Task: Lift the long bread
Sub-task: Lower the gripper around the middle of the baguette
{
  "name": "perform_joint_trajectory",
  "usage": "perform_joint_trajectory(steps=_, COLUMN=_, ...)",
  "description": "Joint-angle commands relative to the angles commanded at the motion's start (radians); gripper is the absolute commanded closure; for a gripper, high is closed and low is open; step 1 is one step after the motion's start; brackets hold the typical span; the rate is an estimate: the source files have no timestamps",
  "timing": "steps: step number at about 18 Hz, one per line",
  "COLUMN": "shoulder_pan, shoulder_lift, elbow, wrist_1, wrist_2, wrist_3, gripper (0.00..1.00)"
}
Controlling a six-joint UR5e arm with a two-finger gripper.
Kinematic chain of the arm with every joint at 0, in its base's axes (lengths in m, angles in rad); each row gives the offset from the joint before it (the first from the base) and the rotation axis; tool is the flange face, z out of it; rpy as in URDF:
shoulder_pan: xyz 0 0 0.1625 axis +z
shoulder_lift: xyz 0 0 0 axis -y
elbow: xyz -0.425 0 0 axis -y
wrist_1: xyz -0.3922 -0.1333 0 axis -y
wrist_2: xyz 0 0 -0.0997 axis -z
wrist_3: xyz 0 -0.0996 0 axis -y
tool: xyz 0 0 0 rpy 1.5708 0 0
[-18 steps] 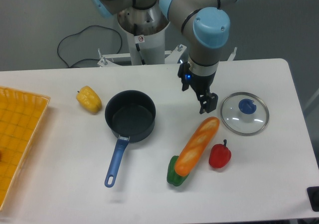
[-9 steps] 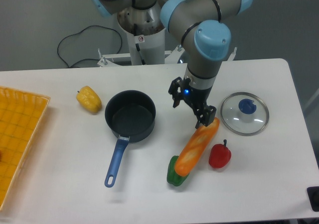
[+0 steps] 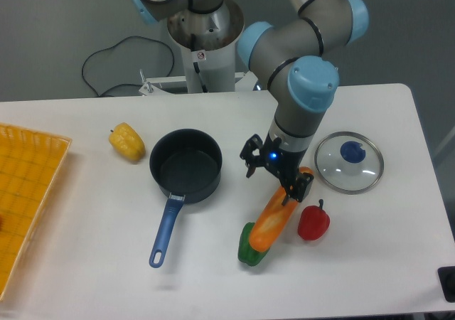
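Fixed camera, only view: the long bread (image 3: 271,216) is seen lying diagonally on the white counter (image 3: 92,213), lower end resting on or against a green pepper (image 3: 248,251), upper end near the glass lid (image 3: 349,162), with a red pepper (image 3: 313,222) just beside it on the right. The gripper (image 3: 273,172) is held over the upper part of the loaf, fingers spread, one finger (image 3: 250,153) to the left of the loaf and the other finger (image 3: 301,185) at or over its right edge; whether that one touches the loaf cannot be told. Nothing is pinched yet. Step in hand is judged as descent and alignment for the grasp. To be done well, the fingers should be squared across the loaf's narrow width, lowered so both sides are straddled, and closed nearer the middle than the tip, since a glossy rounded shape is likely to slip or pivot if caught at the end. The red pepper should be kept clear of. A blue-handled saucepan (image 3: 185,166), a yellow bell pepper (image 3: 126,141) and an orange tray (image 3: 28,192) are left well apart.
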Motion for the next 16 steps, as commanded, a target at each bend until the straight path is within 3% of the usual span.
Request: perform_joint_trajectory(steps=16, shoulder_pan=-0.003, shoulder_lift=-0.112, elbow=0.029, wrist_1=0.052, wrist_2=0.048, wrist_3=-0.014, gripper=0.00)
